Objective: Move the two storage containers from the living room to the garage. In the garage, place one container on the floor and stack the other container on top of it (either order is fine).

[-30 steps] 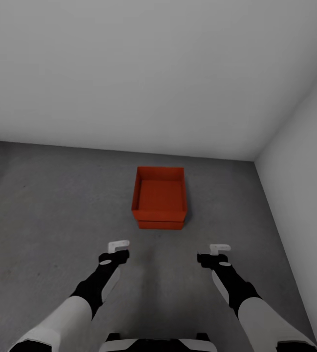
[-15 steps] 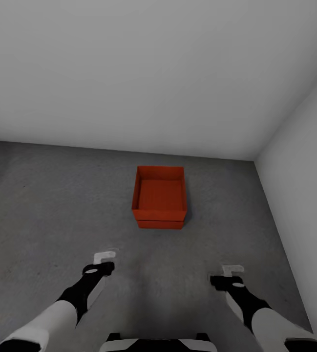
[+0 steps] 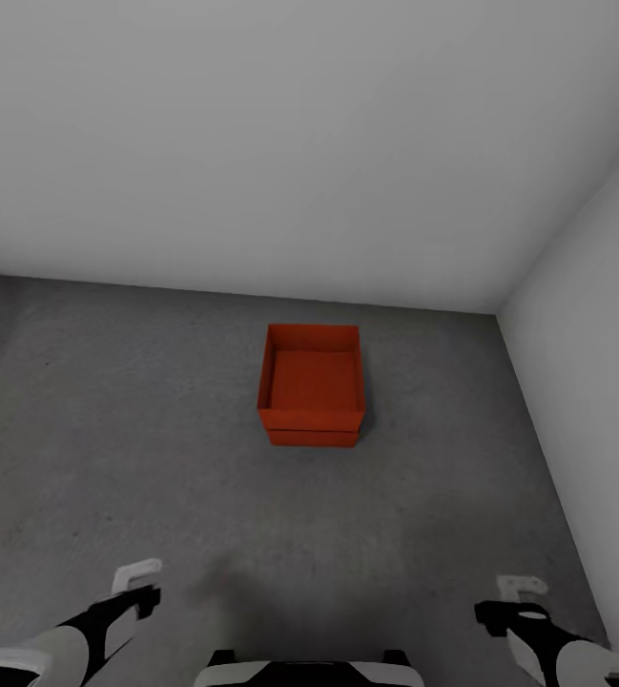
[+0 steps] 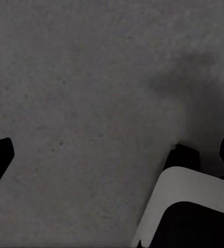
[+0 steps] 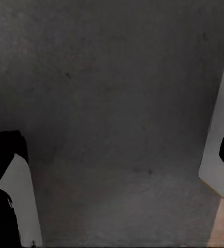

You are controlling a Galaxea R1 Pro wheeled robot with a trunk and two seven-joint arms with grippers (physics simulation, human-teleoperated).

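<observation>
a bare garage corner: a rough, mottled dark grey concrete floor (image 3: 109, 420) meets plain pale grey walls (image 3: 280, 143) at 12 and 3 o'clock. two orange-red storage containers (image 3: 311, 396), one stacked on the other, rest on the concrete towards 12 o'clock, near the corner.

We look into a bare corner of the garage, where a plain pale grey back wall (image 3: 252, 143) meets a side wall (image 3: 595, 382) at the right. The floor (image 3: 109, 429) below is dark grey, mottled concrete, evenly and softly lit, and its rough speckled surface (image 4: 80, 93) shows close up in the wrist views.
</observation>
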